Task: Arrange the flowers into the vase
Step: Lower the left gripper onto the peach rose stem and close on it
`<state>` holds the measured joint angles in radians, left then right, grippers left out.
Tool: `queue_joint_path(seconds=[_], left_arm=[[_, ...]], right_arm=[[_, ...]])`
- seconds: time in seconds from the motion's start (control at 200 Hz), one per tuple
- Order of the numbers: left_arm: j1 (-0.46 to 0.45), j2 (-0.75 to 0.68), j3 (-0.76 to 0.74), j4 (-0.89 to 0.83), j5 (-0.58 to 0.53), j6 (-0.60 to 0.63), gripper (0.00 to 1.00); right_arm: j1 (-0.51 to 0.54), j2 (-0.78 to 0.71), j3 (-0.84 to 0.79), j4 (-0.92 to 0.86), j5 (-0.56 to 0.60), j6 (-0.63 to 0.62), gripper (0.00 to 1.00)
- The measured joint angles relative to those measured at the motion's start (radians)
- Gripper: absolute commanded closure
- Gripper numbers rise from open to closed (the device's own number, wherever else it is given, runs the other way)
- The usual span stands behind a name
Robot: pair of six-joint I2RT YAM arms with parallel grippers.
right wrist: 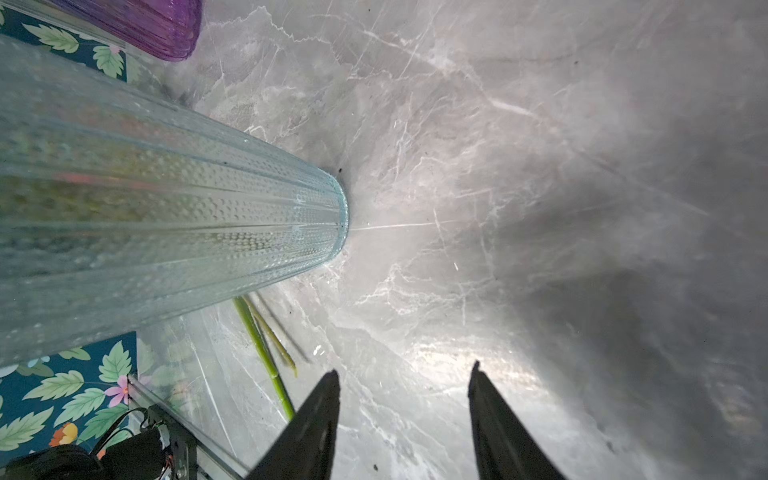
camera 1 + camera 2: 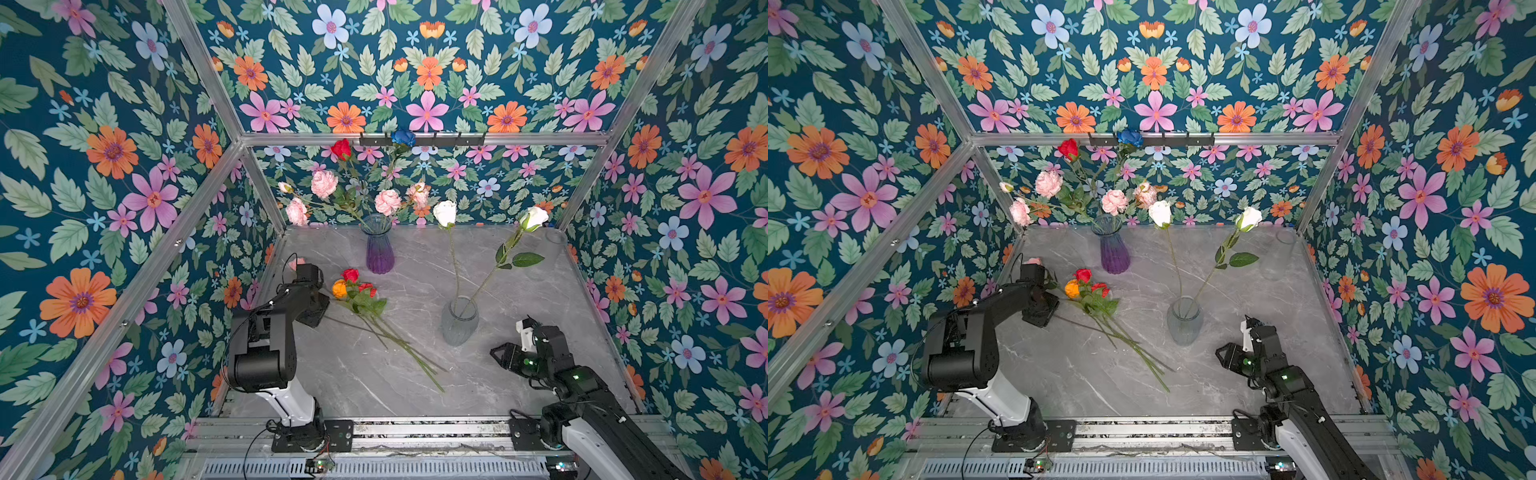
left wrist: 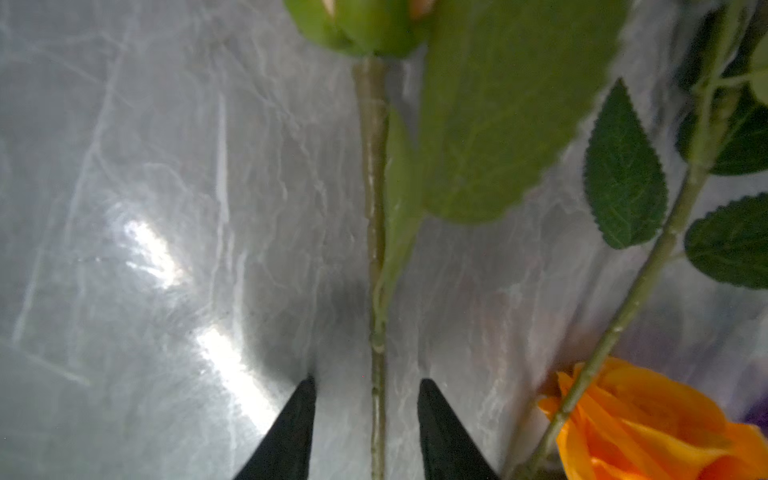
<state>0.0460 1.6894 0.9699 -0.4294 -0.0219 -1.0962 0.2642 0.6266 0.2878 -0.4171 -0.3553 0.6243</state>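
Straddling 1 loose flower stem (image 3: 376, 249) on the table (image 2: 519, 291) with the left gripper (image 3: 365, 378) — jaws apart, not yet pinching. Holding the right gripper (image 1: 404, 367) wide, empty near the clear vase (image 2: 459, 322) — probably to steady it.

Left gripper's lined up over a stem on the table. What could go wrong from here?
1. The left gripper straddles one stem with open jaws, yet the orange rose and overlapping stems lie close by; lifting may drag them along.
2. The clear vase holds two white roses leaning out, and the right gripper hangs open beside it; a nudge might tip it.
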Motion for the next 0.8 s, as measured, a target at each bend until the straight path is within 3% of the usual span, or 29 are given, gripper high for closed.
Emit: queue_joint_path(seconds=[0.58,0.695,0.8], left_arm=[[-0.001,0.130,0.164,-0.162,-0.044,-0.003,0.56],[-0.001,0.130,0.162,-0.175,-0.056,-0.004,0.78],[0.000,0.127,0.156,-0.193,-0.068,-0.004,0.84]], right_arm=[[0.000,-0.013,0.000,0.000,0.000,0.000,0.48],[0.000,-0.014,0.000,0.000,0.001,0.000,0.48],[0.000,-0.014,0.000,0.000,0.009,0.000,0.48]])
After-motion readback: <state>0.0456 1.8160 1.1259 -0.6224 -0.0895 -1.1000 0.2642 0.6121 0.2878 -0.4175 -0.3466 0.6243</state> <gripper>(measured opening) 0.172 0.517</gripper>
